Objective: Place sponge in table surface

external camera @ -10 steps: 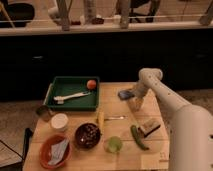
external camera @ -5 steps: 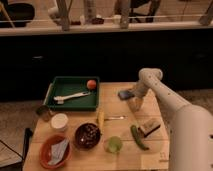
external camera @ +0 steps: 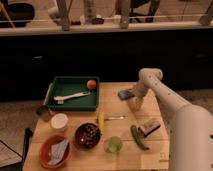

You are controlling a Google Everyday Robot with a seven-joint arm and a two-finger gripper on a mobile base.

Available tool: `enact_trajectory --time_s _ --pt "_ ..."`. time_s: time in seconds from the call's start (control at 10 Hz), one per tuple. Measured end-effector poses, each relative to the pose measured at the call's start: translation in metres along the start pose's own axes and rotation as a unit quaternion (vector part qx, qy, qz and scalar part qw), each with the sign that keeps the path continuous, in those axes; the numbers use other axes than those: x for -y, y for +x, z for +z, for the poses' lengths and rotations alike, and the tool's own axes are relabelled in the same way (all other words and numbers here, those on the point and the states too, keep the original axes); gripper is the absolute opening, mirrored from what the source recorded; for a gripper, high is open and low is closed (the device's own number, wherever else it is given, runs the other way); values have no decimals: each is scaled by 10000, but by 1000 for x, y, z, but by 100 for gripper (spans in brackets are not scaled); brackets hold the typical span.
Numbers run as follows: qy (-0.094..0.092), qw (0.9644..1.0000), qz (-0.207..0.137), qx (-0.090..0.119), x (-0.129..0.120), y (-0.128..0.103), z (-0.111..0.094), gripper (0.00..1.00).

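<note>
A pale plank table surface (external camera: 117, 105) stands before a long dark counter front, with a light countertop edge and blurred legs of furniture behind it. The white arm reaches in from the right, bent over the far right part of the table, and its gripper (external camera: 134, 102) hangs low just above the wood. The blue sponge (external camera: 125, 94) sits beside it at the far edge of the table, touching or nearly touching the gripper; whether it rests on the wood or is held is not clear. On the left lies a dark green tray (external camera: 74, 102) holding an orange-red ball (external camera: 91, 84) and a white utensil (external camera: 71, 96). Nearer are a white cup (external camera: 59, 121), a dark bowl (external camera: 88, 135), a green cup (external camera: 113, 144), and a tan-and-dark block (external camera: 149, 126).
</note>
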Motion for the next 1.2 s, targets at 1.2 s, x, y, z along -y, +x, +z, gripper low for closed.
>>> enact_trajectory --time_s 1.2 --pt "4 10000 2 -3 0 0 -1 80"
